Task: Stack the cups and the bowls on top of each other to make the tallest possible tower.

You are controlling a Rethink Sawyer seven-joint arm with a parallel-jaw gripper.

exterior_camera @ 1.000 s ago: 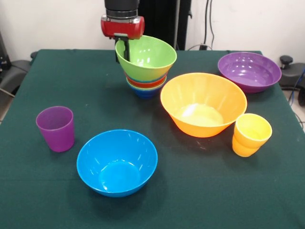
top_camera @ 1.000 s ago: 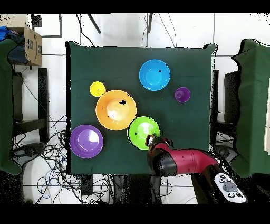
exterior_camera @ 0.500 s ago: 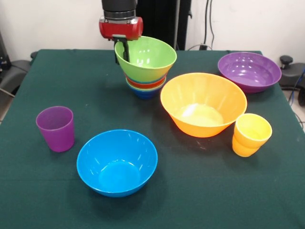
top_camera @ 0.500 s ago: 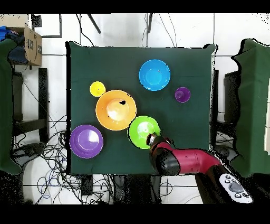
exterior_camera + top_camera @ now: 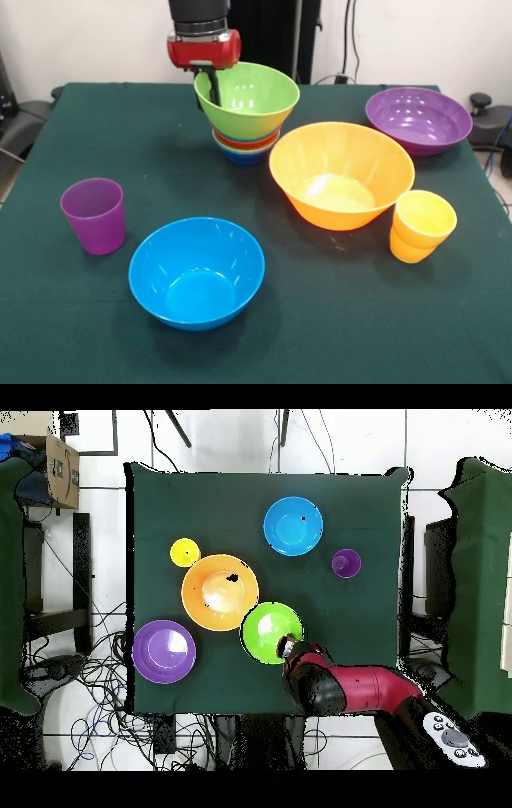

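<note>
A tower (image 5: pixel 244 142) of nested small bowls stands at the table's far middle, with the large green bowl (image 5: pixel 254 100) on top, tilted. My gripper (image 5: pixel 206 86) is shut on the green bowl's left rim, one finger inside and one outside. In the overhead view the gripper (image 5: pixel 286 649) sits at the green bowl's (image 5: pixel 270 631) lower right edge. The large orange bowl (image 5: pixel 342 174) stands right of the tower. The large blue bowl (image 5: pixel 197 272) is near the front. The wide purple bowl (image 5: pixel 418 120) is at the far right. The purple cup (image 5: pixel 94 214) and the yellow cup (image 5: pixel 422 226) stand upright.
All things stand on a dark green table (image 5: pixel 120 136). The orange bowl's rim is close to the tower's right side. Cables and chairs lie around the table in the overhead view.
The green bowl has shifted slightly to the right and sits a little more level on the tower, with my gripper still at its rim. The other things have not moved.
</note>
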